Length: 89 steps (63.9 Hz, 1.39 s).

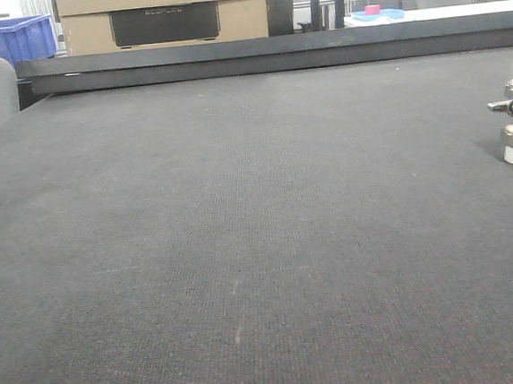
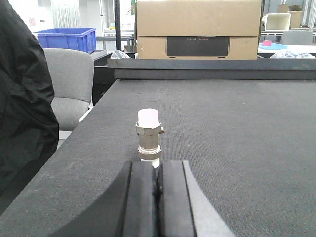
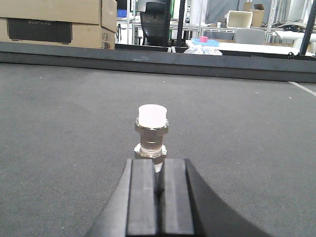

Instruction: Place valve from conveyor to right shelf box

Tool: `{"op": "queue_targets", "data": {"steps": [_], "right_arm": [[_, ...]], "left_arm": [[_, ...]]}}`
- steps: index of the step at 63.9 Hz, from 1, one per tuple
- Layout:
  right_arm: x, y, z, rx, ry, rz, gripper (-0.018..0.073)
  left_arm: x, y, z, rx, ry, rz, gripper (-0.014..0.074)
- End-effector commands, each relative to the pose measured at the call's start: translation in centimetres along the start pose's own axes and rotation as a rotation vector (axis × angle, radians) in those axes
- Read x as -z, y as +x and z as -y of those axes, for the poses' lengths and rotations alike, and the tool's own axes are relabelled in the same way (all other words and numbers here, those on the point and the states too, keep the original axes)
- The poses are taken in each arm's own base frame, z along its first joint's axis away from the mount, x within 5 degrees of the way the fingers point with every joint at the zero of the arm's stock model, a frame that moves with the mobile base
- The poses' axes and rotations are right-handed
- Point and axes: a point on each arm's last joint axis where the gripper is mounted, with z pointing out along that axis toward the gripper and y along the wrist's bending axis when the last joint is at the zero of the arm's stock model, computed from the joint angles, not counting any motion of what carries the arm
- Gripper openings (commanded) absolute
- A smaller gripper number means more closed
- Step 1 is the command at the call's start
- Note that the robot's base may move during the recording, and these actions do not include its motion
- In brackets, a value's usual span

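- Plainly, the left gripper (image 2: pixel 157 170) is pressed closed, holding nothing; a valve (image 2: pixel 149 136) stands upright on the conveyor (image 2: pixel 237 128) just ahead.
- The right gripper (image 3: pixel 159 170) is likewise closed and empty, just behind a second valve (image 3: pixel 152 133).

Cardbd box (image 2: pixel 198 19), blue bin (image 2: pixel 66 39), chair (image 2: pixel 69 79)

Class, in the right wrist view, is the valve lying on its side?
No, the valve stands upright on the conveyor, its white cap on top.
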Motion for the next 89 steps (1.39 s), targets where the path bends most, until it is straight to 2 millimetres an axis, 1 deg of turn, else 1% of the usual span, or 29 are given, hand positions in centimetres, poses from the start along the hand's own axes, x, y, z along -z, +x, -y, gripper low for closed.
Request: {"op": "queue_targets", "data": {"steps": [1, 26, 44, 53, 62, 65, 66, 68, 69, 71, 76, 78, 82, 86, 89], "right_arm": [[0.0, -0.3, 0.1, 0.003, 0.008, 0.029, -0.0162], [0.0, -0.3, 0.1, 0.003, 0.008, 0.029, -0.0162], [0.0, -0.3, 0.1, 0.003, 0.009, 0.031, -0.0162], [0.1, -0.8, 0.1, 0.003, 0.016, 0.088, -0.0162], [0.2, -2.0, 0.3, 0.003, 0.031, 0.217, -0.0162], [0.3, -2.1, 0.3, 0.003, 0.032, 0.23, -0.0162], [0.4, -2.5, 0.3, 0.003, 0.032, 0.237, -0.0162], [0.5, -3.1, 0.2, 0.003, 0.029, 0.239, -0.0162], [0.7, -3.8, 0.2, 0.003, 0.027, 0.247, -0.0162], [0.9, -4.5, 0.2, 0.003, 0.022, 0.236, -0.0162], [1.9, -7.5, 0.0, 0.005, 0.009, 0.249, -0.0162], [2.3, -8.4, 0.0, 0.006, 0.006, 0.26, -0.0162], [3.0, -10.3, -0.1, 0.007, 0.001, 0.279, -0.0157], [3.0, -11.5, -0.1, 0.008, -0.002, 0.271, -0.0109], [2.8, -12.2, -0.1, 0.008, -0.002, 0.268, -0.0035]], "left_arm": [[0.1, -0.3, 0.0, 0.011, -0.003, 0.026, -0.0111], [0.1, -0.3, 0.0, 0.011, -0.003, 0.026, -0.0111], [0.1, -1.0, -0.1, 0.011, -0.006, 0.11, -0.0111], [0.1, -1.1, -0.1, 0.011, -0.007, 0.121, -0.0111], [0.2, -1.9, -0.1, 0.015, -0.011, 0.206, -0.0111], [0.3, -2.0, -0.1, 0.015, -0.011, 0.216, -0.0111], [0.3, -2.0, -0.1, 0.015, -0.011, 0.215, -0.0111], [0.4, -2.6, -0.1, 0.015, -0.011, 0.226, -0.0111], [0.4, -2.9, -0.1, 0.015, -0.011, 0.23, -0.0111], [0.6, -3.8, -0.2, 0.015, -0.011, 0.243, -0.0111], [1.3, -6.3, -0.2, 0.015, -0.009, 0.253, -0.0111], [1.6, -7.3, -0.2, 0.015, -0.008, 0.249, -0.0111], [1.9, -8.9, -0.3, 0.015, -0.005, 0.203, -0.0099], [1.9, -10.4, -0.3, 0.014, -0.003, 0.176, -0.0051], [1.4, -11.4, -0.3, 0.014, -0.002, 0.14, 0.0013]]}}
